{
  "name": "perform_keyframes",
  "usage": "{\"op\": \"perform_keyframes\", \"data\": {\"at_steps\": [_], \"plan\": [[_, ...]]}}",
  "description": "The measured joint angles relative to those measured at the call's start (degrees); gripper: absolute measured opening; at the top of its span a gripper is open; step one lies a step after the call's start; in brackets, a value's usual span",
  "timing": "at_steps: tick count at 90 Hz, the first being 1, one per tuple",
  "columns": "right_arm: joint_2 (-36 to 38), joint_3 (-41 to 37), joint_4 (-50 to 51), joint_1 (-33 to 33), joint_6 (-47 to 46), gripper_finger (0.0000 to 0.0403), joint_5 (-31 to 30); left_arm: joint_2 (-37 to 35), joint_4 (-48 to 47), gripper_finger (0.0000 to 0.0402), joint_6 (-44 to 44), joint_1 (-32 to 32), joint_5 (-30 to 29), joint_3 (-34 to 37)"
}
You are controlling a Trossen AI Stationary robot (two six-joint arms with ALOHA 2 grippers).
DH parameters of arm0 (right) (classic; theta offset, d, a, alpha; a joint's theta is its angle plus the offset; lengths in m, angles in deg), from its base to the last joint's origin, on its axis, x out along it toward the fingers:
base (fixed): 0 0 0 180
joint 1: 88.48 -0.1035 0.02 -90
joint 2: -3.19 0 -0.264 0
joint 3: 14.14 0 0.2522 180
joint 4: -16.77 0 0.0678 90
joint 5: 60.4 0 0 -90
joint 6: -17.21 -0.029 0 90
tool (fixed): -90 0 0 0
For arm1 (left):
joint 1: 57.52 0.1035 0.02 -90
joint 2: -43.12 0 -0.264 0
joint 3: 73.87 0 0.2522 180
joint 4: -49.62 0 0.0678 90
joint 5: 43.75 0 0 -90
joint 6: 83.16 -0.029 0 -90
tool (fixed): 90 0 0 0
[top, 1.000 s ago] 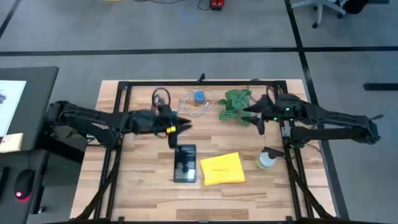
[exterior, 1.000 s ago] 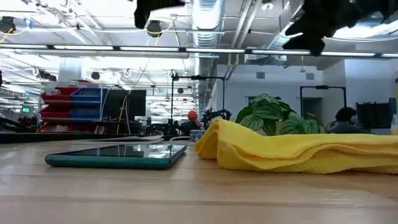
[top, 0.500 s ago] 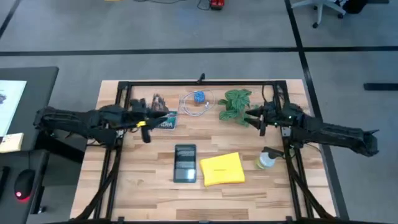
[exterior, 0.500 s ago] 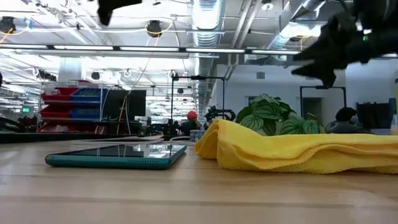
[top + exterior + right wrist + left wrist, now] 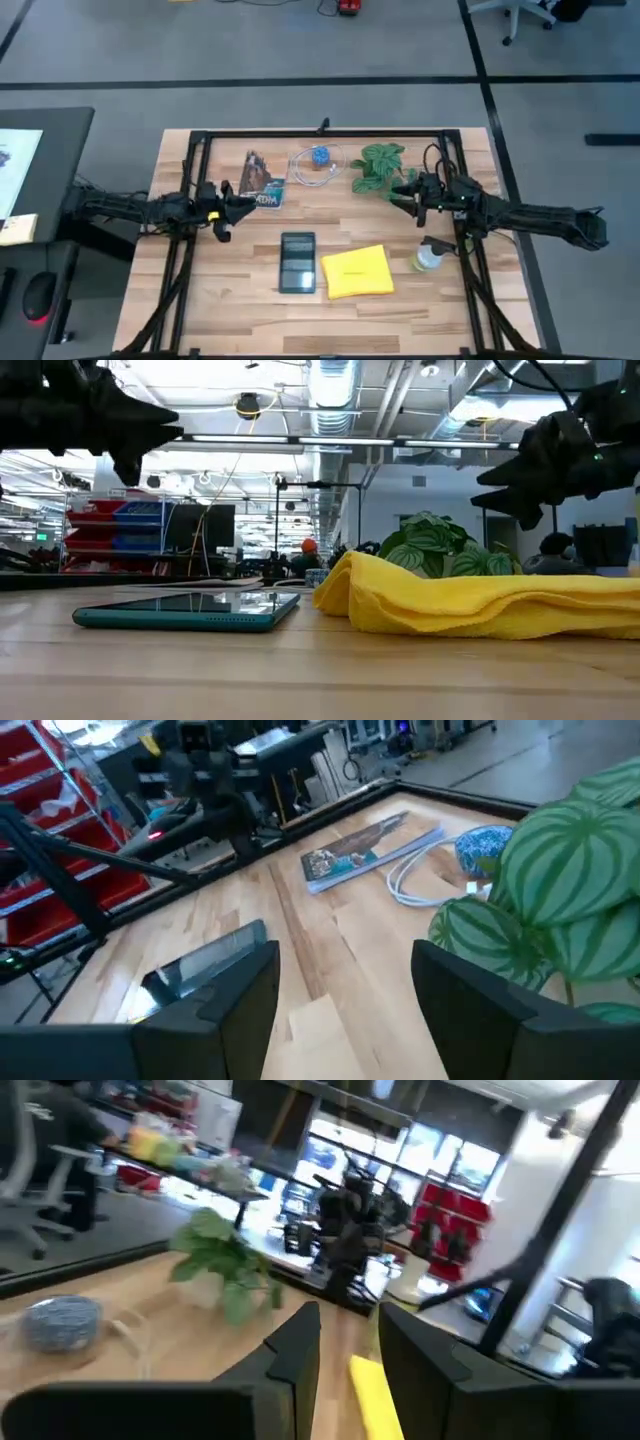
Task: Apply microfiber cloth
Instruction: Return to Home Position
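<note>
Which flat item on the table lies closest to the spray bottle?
The yellow microfiber cloth, just beside the spray bottle; the dark tablet lies beyond it.

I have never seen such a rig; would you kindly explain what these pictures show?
It is a robot with two dark arms at a wooden table. One camera looks straight down, one sits at table-top height, and one rides on each wrist. The left gripper and right gripper hover above the table, both open, holding nothing. On the table lie a dark tablet, a yellow microfiber cloth beside it, a spray bottle, a plant and a booklet.
</note>
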Motion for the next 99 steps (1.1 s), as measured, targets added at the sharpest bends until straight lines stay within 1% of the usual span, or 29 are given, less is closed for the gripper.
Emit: {"op": "perform_keyframes", "data": {"at_steps": [7, 11, 24, 34, 45, 67, 71, 77, 83, 93, 99], "plan": [[0.0, 0.0, -1.1, -0.8, 1.7, 0.0211, 0.2, -0.1, 2.0, 0.0081, -3.5, 0.0, 4.4, 0.0], [0.0, 0.0, -1.5, -1.3, 2.0, 0.0211, 0.2, -0.1, 2.7, 0.0081, -5.4, 0.0, 5.6, 0.0], [0.0, 0.0, -1.6, -2.4, 2.5, 0.0211, 0.1, 0.0, 1.8, 0.0081, -11.5, 0.6, 5.6, 0.1], [0.0, 0.0, -0.2, -2.6, 3.1, 0.0211, 0.0, 0.0, 0.7, 0.0081, -13.5, 1.0, 4.7, 0.1], [0.0, 0.0, 1.6, -2.6, 3.1, 0.0211, 0.0, 0.0, -4.6, 0.0081, -11.9, 1.0, 2.9, 0.2], [0.0, -0.1, 6.3, -2.8, 3.1, 0.0211, -0.1, 0.0, -19.0, 0.0081, -11.7, 1.0, 2.9, 0.2], [0.2, -0.1, 8.2, -4.2, 3.2, 0.0211, -1.3, 0.1, -19.3, 0.0081, -11.6, 1.0, 3.2, 0.2], [3.4, -0.1, 12.1, -7.9, 3.2, 0.0211, -2.8, 0.9, -19.4, 0.0081, -11.6, 1.0, 3.2, -0.1], [7.7, -0.1, 15.8, -10.9, 3.3, 0.0211, -2.9, 0.2, -19.8, 0.0081, -11.6, 0.4, 3.2, -0.2], [14.9, -0.1, 16.9, -15.1, 3.2, 0.0211, -4.1, -4.3, -19.8, 0.0081, -11.6, 0.0, 3.1, 0.0], [18.6, -0.1, 16.0, -16.8, 3.3, 0.0211, -4.1, -8.5, -19.4, 0.0081, -11.6, 0.2, 3.0, 0.4]]}}
